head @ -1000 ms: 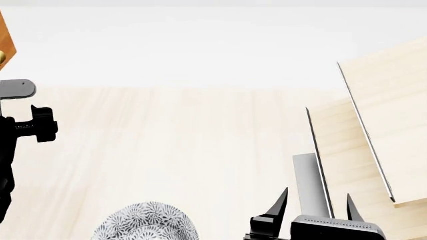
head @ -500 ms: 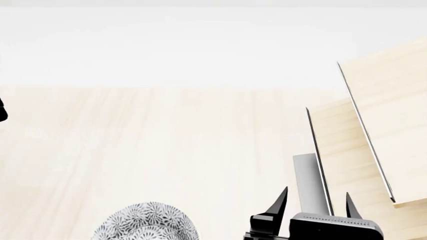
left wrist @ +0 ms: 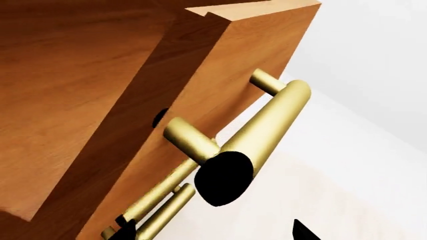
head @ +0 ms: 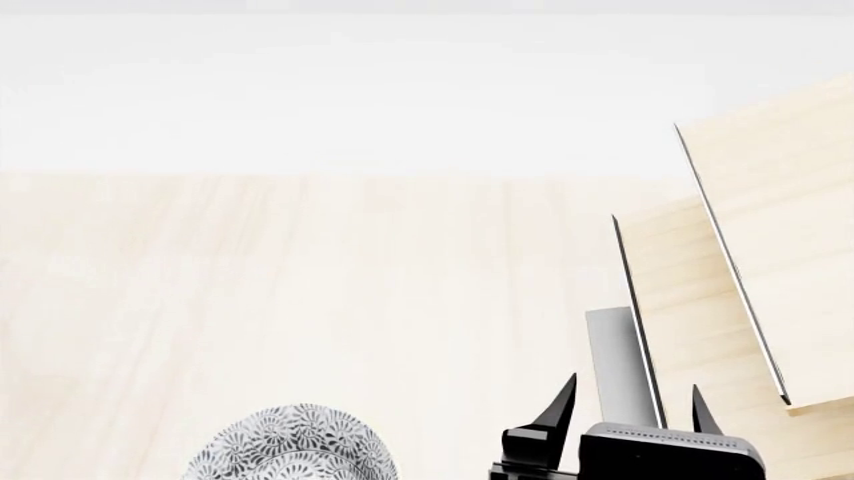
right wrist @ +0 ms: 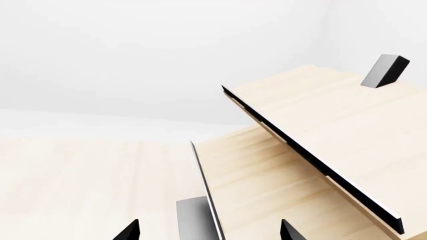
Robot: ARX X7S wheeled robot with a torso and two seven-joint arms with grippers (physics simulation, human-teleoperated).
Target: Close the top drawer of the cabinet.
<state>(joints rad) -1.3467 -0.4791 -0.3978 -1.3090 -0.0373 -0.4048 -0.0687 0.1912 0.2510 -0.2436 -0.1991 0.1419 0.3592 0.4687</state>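
The left end effector (left wrist: 210, 232), its grip impossible to judge with only dark tips showing, hovers just before the top drawer (left wrist: 220, 75) beside its handle (left wrist: 267, 125), apparently lining up a push, which calls for squaring against the front.

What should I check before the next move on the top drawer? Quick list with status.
1. Top drawer in left wrist view: ok, with its brass handle close to the camera.
2. Drawer shut: not ok, its front stands out from the cabinet.
3. Left gripper jaws: cannot tell, only dark tips show at the picture's edge.
4. Contact with the handle: cannot tell.
5. Right gripper: ok, jaws open, holding nothing, beside the pale shelf rack.
6. Head view covers the cabinet: not ok, it shows only the bowl, the rack and the right gripper.
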